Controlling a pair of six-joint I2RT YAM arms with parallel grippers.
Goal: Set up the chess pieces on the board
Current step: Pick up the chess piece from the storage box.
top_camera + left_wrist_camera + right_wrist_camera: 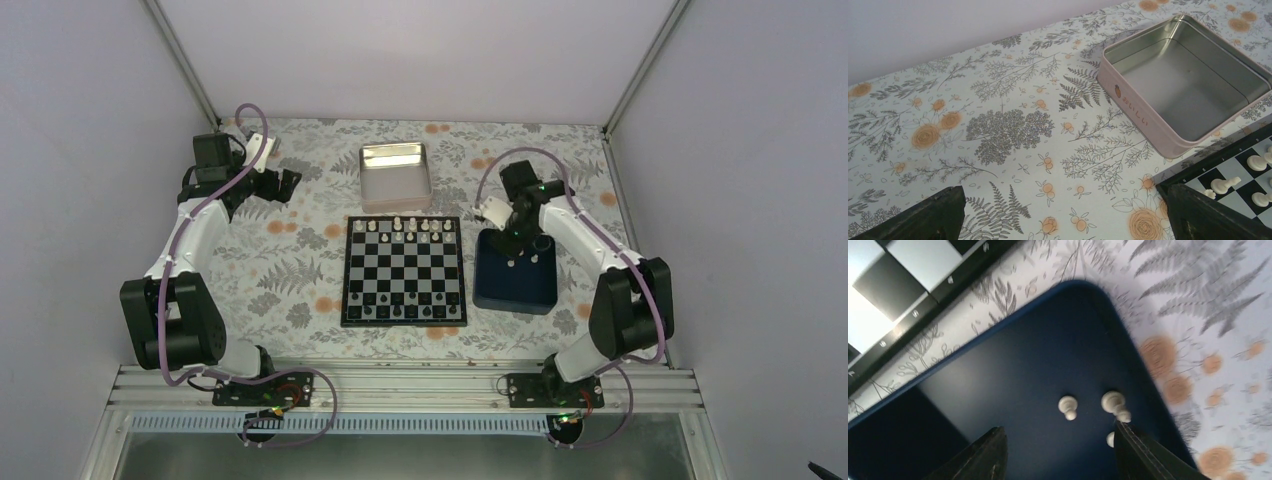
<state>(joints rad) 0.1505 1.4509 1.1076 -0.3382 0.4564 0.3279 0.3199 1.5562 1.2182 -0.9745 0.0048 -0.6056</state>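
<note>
Left hand (pixel 1064 195) spread, pink tin (pixel 1135 125) reading おいしい

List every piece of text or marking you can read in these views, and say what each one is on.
"おいしい": printed vertically on the pink side wall of the tin, under a small fruit emblem.
Small white marks along the board border, right wrist view: too blurred to read.
No other text is visible in any view.

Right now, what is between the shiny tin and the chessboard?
Only a thin strip of flowery tablecloth lies between the tin and the board. Nothing sits on it. The top view shows it, and the left wrist view does too.
</note>
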